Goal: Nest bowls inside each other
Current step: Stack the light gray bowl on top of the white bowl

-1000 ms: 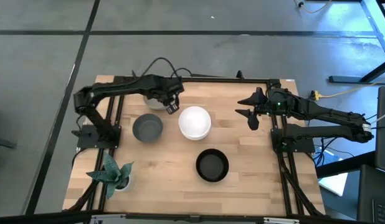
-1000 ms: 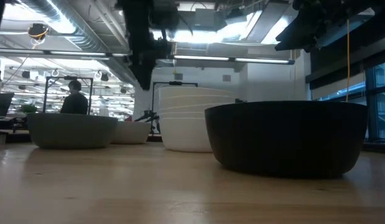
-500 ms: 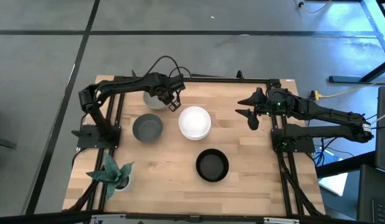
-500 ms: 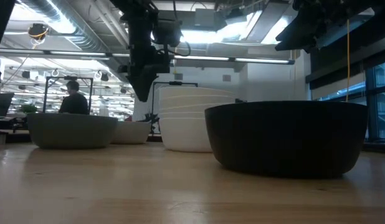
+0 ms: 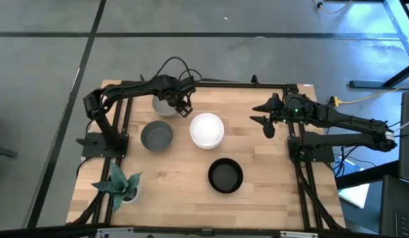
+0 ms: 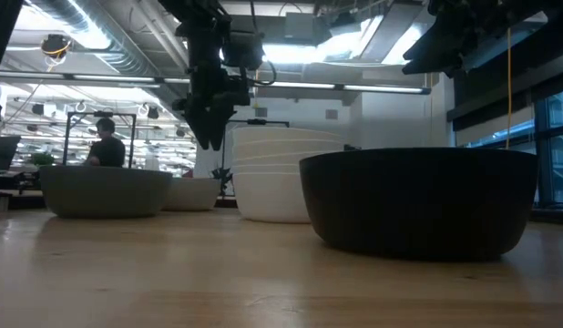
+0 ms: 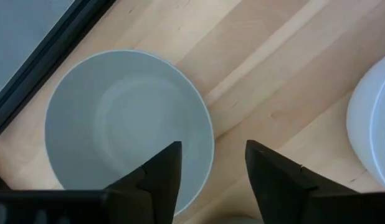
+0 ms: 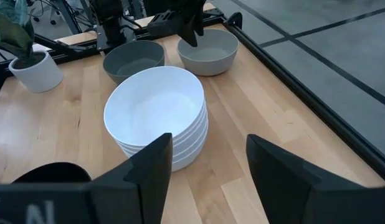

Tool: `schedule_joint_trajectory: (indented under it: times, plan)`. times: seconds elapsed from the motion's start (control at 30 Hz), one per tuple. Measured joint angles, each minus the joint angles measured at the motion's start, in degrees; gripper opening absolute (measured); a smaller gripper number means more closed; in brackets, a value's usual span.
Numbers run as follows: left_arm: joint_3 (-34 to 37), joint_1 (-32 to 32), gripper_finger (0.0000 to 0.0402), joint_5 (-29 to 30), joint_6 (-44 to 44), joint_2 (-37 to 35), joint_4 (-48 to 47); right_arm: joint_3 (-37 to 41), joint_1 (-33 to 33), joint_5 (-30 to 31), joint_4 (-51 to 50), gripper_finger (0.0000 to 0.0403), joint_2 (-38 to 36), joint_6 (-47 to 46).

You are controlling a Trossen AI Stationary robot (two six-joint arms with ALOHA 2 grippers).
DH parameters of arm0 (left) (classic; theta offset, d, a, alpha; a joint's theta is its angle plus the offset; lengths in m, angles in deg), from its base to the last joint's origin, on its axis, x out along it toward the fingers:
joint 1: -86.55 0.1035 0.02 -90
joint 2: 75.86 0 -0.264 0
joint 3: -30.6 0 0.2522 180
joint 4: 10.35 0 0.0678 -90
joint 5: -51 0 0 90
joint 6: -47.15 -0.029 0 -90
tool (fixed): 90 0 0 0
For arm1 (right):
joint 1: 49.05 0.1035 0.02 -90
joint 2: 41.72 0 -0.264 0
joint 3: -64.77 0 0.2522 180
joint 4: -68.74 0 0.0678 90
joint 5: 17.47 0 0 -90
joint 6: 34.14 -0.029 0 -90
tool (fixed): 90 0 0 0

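A light grey bowl rests on its base at the table's far left. My left gripper hangs open above it, its fingers either side of the bowl's near-right rim, and the low view shows it clear of the bowl. A stack of white bowls stands mid-table. A dark grey bowl sits to its left, and a black bowl stands nearer the front edge. My right gripper waits open above the table's right side, holding nothing.
A small potted plant stands at the near left corner. Black frame rails run along the far edge and both sides. Bare wood lies between the white stack and my right arm and along the front edge.
My left gripper has moved a little toward the far edge and come down toward the light grey bowl, and its fingers have opened. The bowls have stayed where they were.
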Motion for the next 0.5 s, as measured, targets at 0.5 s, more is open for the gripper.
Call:
schedule_joint_trajectory:
  times: [0.5]
  plan:
    - [0.0, -1.82, 0.0176, 0.37, -1.92, 0.03, 1.48, 0.0, 0.0, 0.0, 0.0, 0.0207, 0.0, -0.03]
